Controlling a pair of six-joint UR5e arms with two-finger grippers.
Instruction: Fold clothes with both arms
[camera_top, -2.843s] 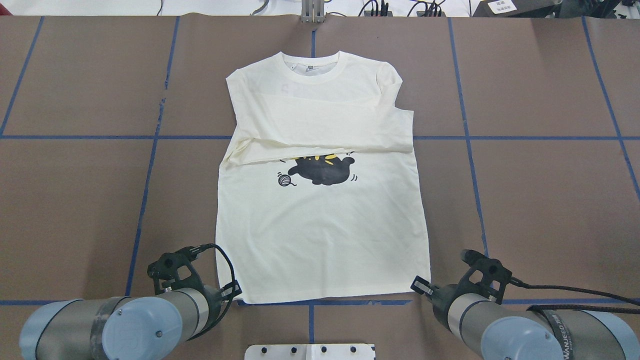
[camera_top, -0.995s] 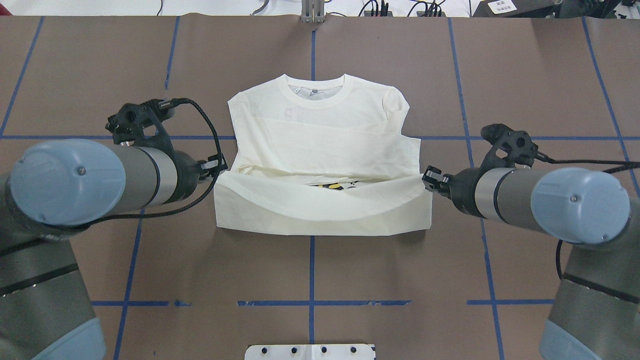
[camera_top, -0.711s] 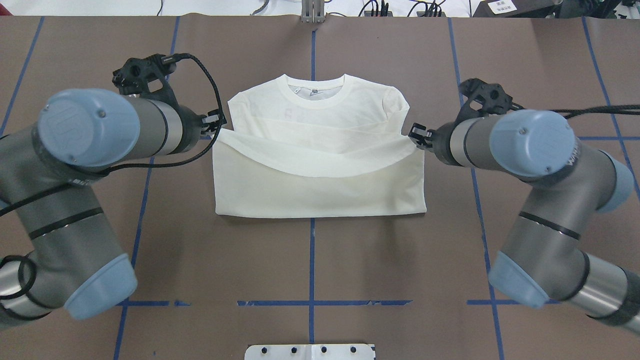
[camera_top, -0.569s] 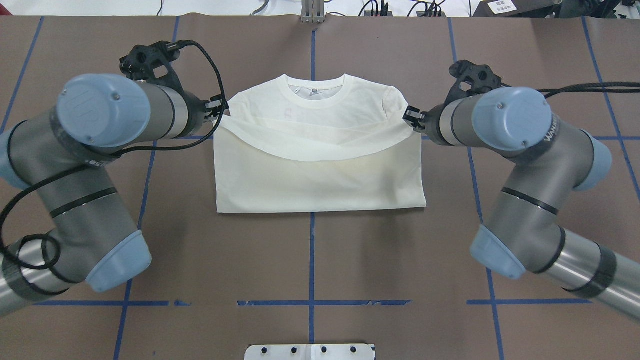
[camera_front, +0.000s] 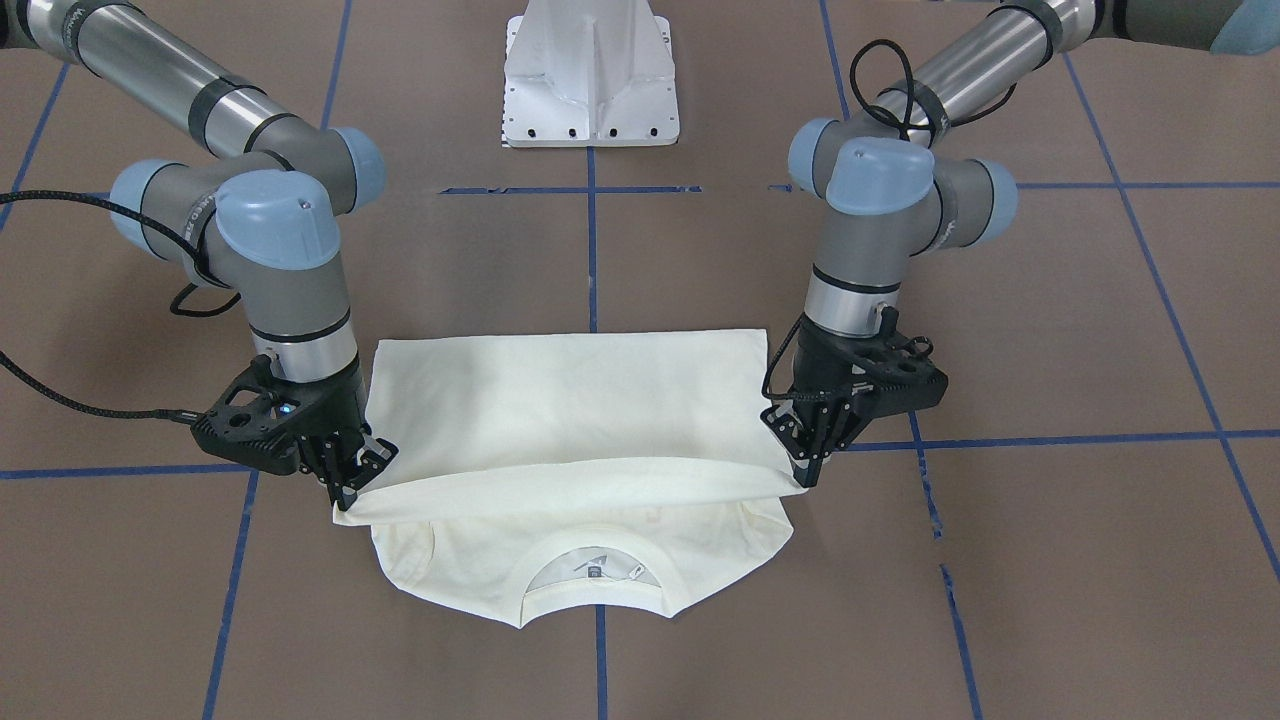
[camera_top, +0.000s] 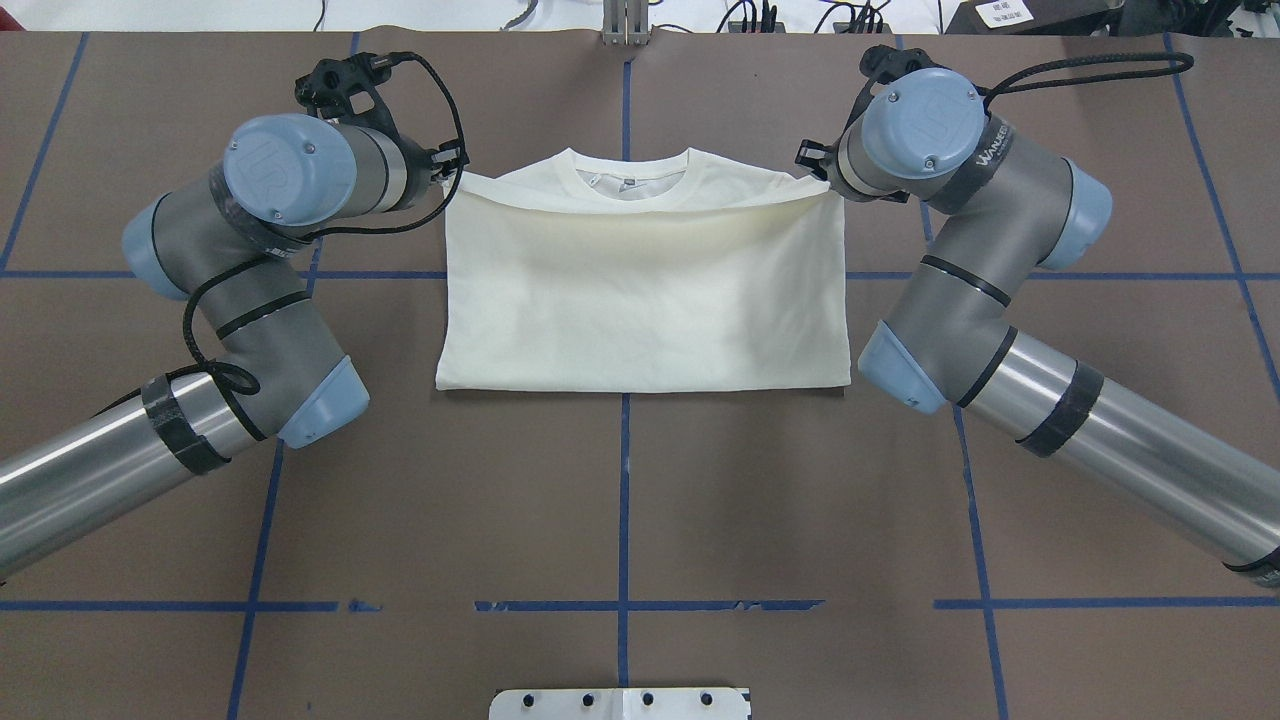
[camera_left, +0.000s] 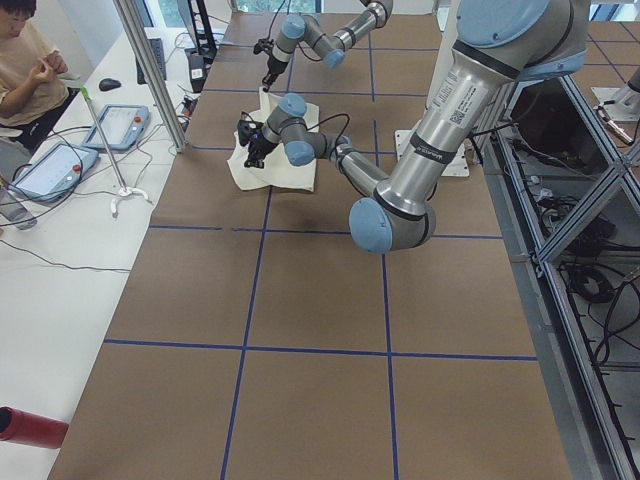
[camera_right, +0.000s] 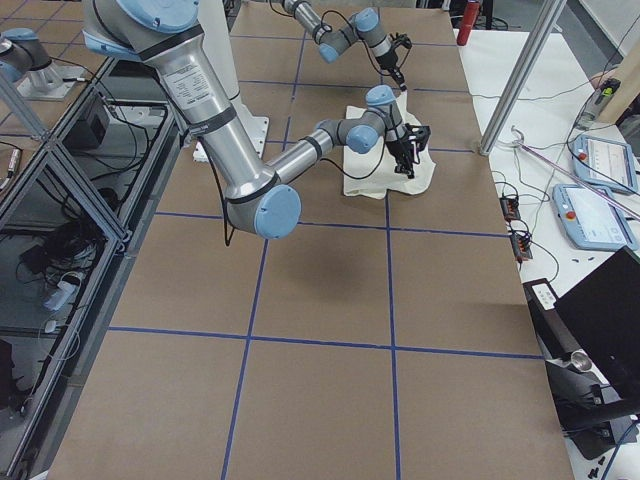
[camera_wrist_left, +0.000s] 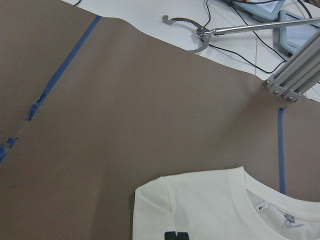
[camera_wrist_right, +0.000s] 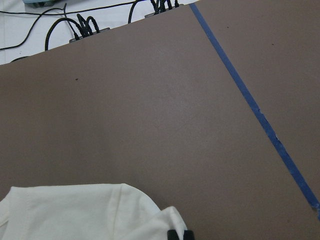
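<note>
The cream T-shirt (camera_top: 640, 290) lies on the brown table, folded over so only plain cream shows; the cat print is hidden. Its collar (camera_top: 632, 182) peeks out past the folded-over hem, and also shows in the front-facing view (camera_front: 595, 570). My left gripper (camera_top: 448, 172) is shut on the hem's left corner, held just above the shoulder area; in the front-facing view it (camera_front: 805, 470) is on the right. My right gripper (camera_top: 812, 165) is shut on the hem's right corner, seen also in the front-facing view (camera_front: 345, 490). Both wrist views show the shirt's shoulder below the fingertips (camera_wrist_left: 176, 235) (camera_wrist_right: 180, 234).
The white pedestal base (camera_front: 590, 75) stands at the table's near edge. Blue tape lines (camera_top: 622, 605) grid the brown surface. A metal post (camera_wrist_left: 292, 75) and cables (camera_wrist_right: 75, 27) lie beyond the far edge. An operator (camera_left: 25, 70) sits by a side table with tablets.
Both grippers took the bottom hem corners and carried them from the near edge up and across toward the collar. The shirt is now folded in half and the cat print is covered.
</note>
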